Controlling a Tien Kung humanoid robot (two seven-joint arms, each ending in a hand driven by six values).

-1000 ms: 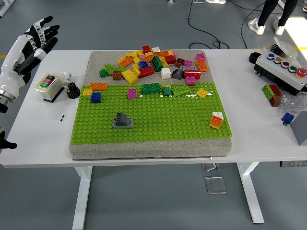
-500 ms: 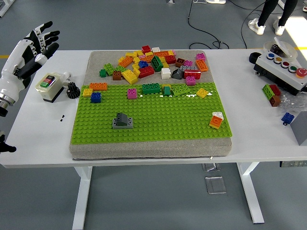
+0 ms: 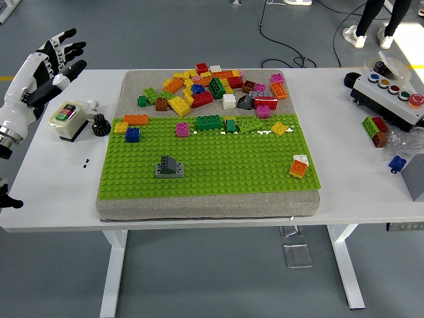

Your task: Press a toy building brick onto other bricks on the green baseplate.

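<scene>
Head view: white table (image 3: 59, 199) runs bare toward its near left corner, leaving free room there. Left hand (image 3: 53, 59) hangs above the far left corner, fingers spread wide, holding nothing; the right hand is out of sight. Studded green baseplate (image 3: 212, 165) lies on a grey pad (image 3: 199, 207) in the table's middle. Its near half is mostly open studs, with a grey brick stack (image 3: 169, 167) toward the near left and an orange and white brick (image 3: 299, 165) by the right edge. Loose bricks (image 3: 212, 83), blocky and many-coloured, heap on the pad's far side. A button box (image 3: 391, 96) sits at the far right corner.
</scene>
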